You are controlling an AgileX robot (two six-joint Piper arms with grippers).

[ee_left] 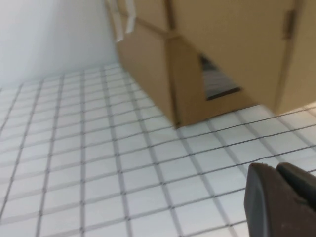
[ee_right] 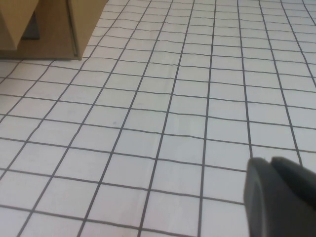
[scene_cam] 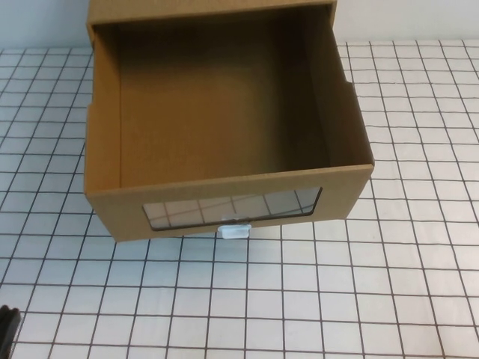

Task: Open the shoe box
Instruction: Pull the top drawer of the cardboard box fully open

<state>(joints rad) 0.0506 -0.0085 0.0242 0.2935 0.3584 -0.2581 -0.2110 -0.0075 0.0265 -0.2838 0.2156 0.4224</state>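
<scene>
High view: the shoe box (scene_cam: 120,209) fills the upper middle of the frame, resting on the white gridded table (scene_cam: 374,299); it is open, its brown drawer (scene_cam: 352,127) standing forward of the outer sleeve (scene_cam: 209,9) at the top edge, with the bare cardboard floor and walls showing inside; the front panel faces the lower edge and carries a clear window (scene_cam: 232,208); a small white pull tab (scene_cam: 234,229) sits at the panel's lower edge, just under the window; in the lower left corner a dark part of the left arm (scene_cam: 7,329) shows, well apart from the box.

Left wrist view: the left gripper (ee_left: 275,168) sits at the lower right of the frame, low over the gridded table; its two dark fingers (ee_left: 259,197) lie clenched together with only a thin seam between them, and they grasp nothing; the shoe box takes the upper right of the frame, one corner resting on the table and the window showing as a dark slot in its face; the box stands apart from the gripper.

Right wrist view: the right gripper (ee_right: 271,162) sits at the lower right of the frame above the table; it is clenched and grasps nothing; a corner of the shoe box shows at the upper left of the frame, well apart from the gripper, with rows of grid squares between them.
</scene>
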